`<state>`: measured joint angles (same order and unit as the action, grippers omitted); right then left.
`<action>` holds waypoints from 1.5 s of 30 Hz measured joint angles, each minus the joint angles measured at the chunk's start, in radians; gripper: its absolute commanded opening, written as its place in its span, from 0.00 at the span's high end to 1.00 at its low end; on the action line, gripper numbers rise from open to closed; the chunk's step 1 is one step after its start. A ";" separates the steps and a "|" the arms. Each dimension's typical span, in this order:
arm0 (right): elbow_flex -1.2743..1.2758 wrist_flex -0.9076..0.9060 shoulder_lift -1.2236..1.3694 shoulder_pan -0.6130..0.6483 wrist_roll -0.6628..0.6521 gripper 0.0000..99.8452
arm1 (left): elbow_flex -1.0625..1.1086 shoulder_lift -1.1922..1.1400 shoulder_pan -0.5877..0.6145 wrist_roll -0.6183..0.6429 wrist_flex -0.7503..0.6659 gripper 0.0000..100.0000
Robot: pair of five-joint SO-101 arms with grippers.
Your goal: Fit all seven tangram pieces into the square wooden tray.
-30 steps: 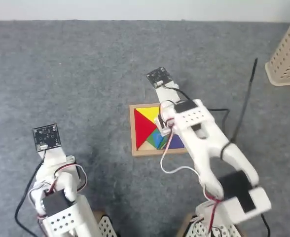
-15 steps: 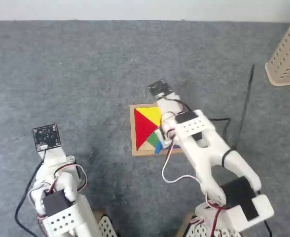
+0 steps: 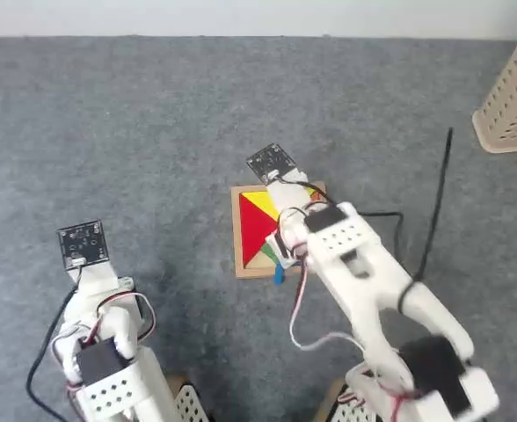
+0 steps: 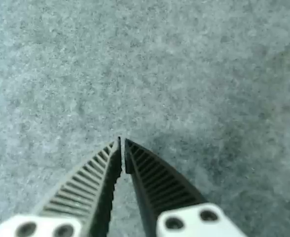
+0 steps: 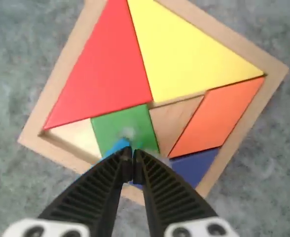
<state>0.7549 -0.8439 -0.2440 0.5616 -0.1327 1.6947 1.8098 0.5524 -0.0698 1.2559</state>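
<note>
At the left, the left arm's jaws are pinched shut over bare bench [image 4: 194,59]. Rightward, the right arm's jaws nip a small blue piece [image 5: 116,147] at the near edge of the tray [image 5: 62,74]; so thin a hold could slip, dropping it outside.

Both arms are white printed plastic. The left arm [image 3: 109,323] carries a black servo block and a base shell dotted with round holes; red, white and black cables loop over it. A square black circuit board [image 3: 83,243] studded with small parts sits at its wrist. The right arm [image 3: 364,274] has the same white shell, a plate dotted with holes, black servo blocks, thin red and white wires in a loop and a black cable, and its own black board [image 3: 272,163]. The left gripper [image 4: 121,143] and right gripper [image 5: 131,153] have dark ribbed fingers [image 4: 86,190] on white mounts with dark screw holes.
</note>
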 measured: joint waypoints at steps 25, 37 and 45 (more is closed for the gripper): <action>0.086 -0.092 -0.147 0.190 0.058 0.87 | 0.000 0.000 0.002 0.000 0.000 0.99; 0.014 -0.089 -0.061 0.141 0.104 0.87 | 0.000 0.000 0.000 0.000 0.000 0.99; 0.009 -0.092 -0.060 0.129 0.104 0.87 | 0.000 0.000 0.000 0.000 0.000 0.99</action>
<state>0.7641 -0.9360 -0.3038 0.6905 -0.0284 1.6947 1.8098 0.5524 -0.0698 1.2559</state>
